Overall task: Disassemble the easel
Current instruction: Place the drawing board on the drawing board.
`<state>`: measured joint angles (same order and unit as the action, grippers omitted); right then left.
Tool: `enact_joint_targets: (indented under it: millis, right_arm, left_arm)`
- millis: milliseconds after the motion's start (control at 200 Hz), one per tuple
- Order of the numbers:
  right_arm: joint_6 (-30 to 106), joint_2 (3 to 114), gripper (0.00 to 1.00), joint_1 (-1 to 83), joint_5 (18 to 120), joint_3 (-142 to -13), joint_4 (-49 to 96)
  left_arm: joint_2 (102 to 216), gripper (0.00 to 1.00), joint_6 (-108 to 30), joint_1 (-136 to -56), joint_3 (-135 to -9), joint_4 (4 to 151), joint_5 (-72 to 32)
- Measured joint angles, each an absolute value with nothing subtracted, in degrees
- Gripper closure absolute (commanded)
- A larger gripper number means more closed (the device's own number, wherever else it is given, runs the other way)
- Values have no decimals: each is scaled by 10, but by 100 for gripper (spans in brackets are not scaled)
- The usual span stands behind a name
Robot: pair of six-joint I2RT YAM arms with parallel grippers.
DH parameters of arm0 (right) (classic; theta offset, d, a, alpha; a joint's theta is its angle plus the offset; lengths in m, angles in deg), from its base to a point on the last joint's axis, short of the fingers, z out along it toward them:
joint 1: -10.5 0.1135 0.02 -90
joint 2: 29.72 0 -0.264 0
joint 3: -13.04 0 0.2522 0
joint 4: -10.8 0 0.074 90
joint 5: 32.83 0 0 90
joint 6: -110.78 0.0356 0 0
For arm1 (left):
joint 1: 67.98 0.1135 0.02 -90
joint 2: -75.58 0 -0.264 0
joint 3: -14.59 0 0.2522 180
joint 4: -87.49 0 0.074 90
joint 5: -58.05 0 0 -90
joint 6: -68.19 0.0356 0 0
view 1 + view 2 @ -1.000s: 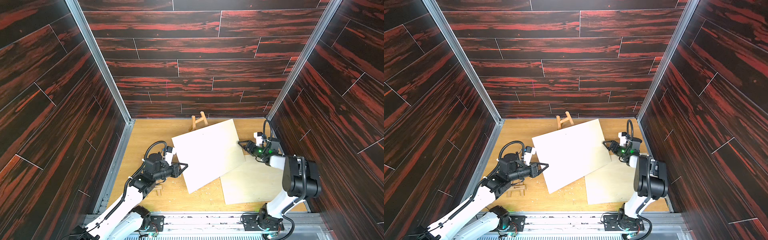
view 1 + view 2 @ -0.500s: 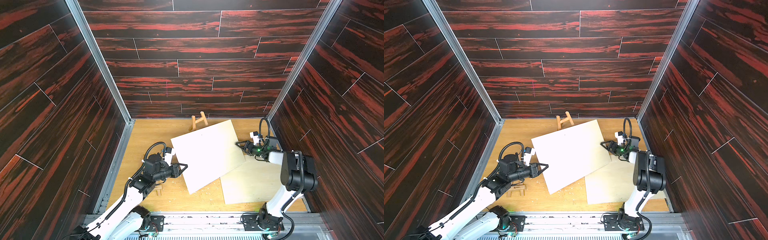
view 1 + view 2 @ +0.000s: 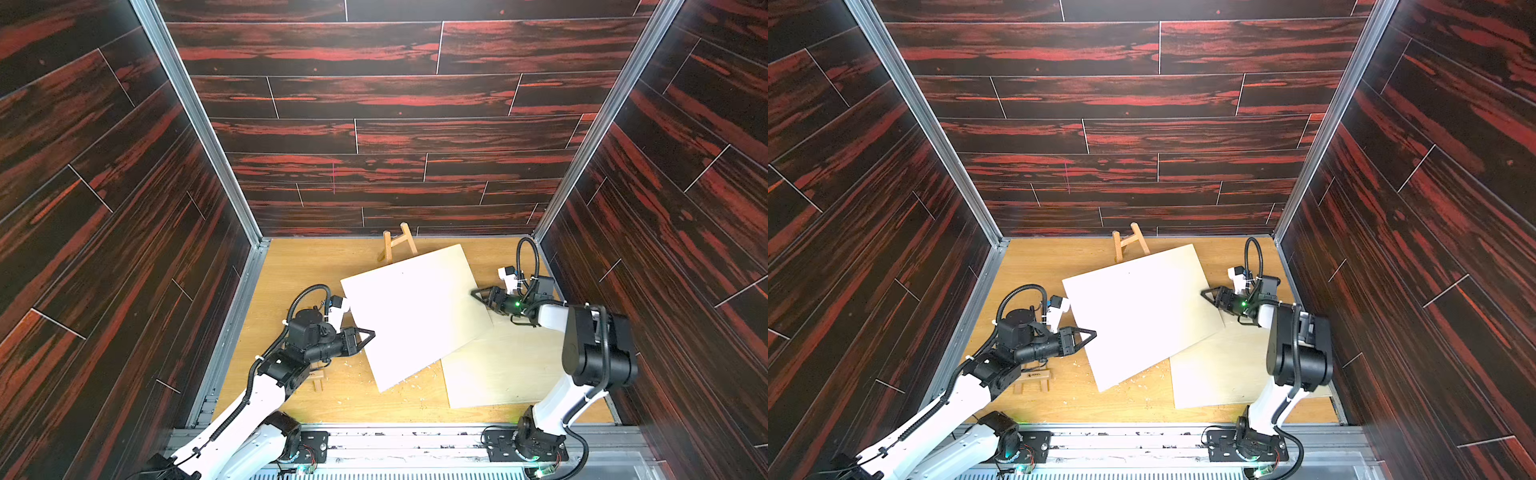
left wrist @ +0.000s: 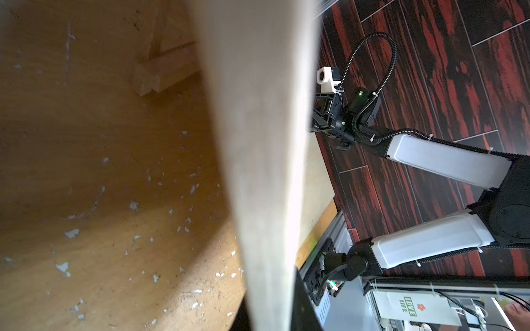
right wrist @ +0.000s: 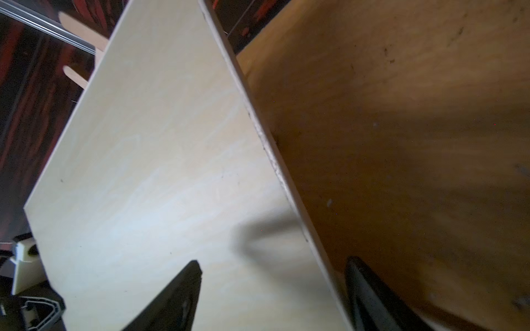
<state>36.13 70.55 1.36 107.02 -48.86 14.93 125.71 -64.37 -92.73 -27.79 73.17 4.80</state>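
Observation:
A pale board (image 3: 415, 316) (image 3: 1138, 316) hangs tilted over the floor. My left gripper (image 3: 372, 332) (image 3: 1094, 332) is shut on its left edge; in the left wrist view the board (image 4: 263, 172) runs out from between the jaws of that gripper (image 4: 272, 303). My right gripper (image 3: 473, 294) (image 3: 1203, 293) (image 5: 275, 263) is open and straddles the right edge, one finger over the board's face (image 5: 157, 172), the other under it. The small wooden easel (image 3: 399, 245) (image 3: 1130, 245) (image 4: 160, 71) stands at the back wall, its lower part hidden by the board.
A second pale board (image 3: 498, 370) (image 3: 1217, 374) lies flat on the floor at the right, partly under the lifted one. A small wooden frame piece (image 3: 318, 380) (image 3: 1032, 380) lies under my left arm. White chips litter the floor. Dark walls close in on three sides.
My right arm has shifted slightly and its gripper has slid a little further over the board's right edge, jaws narrowing a touch. The left gripper and the board have barely moved.

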Motion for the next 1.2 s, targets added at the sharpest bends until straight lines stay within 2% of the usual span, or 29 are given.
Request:
enact_joint_targets:
  millis: [701, 1092, 1202]
  right_arm:
    - [396, 499, 20, 31, 898, -291, 142]
    - [440, 406, 20, 48, 827, -235, 176]
    - [450, 393, 18, 51, 814, -228, 193]
  left_arm:
    - [1245, 100, -674, -920, -267, 682, 112]
    - [1230, 100, -682, -918, -257, 657, 134]
    - [1227, 100, -687, -918, -254, 648, 137]
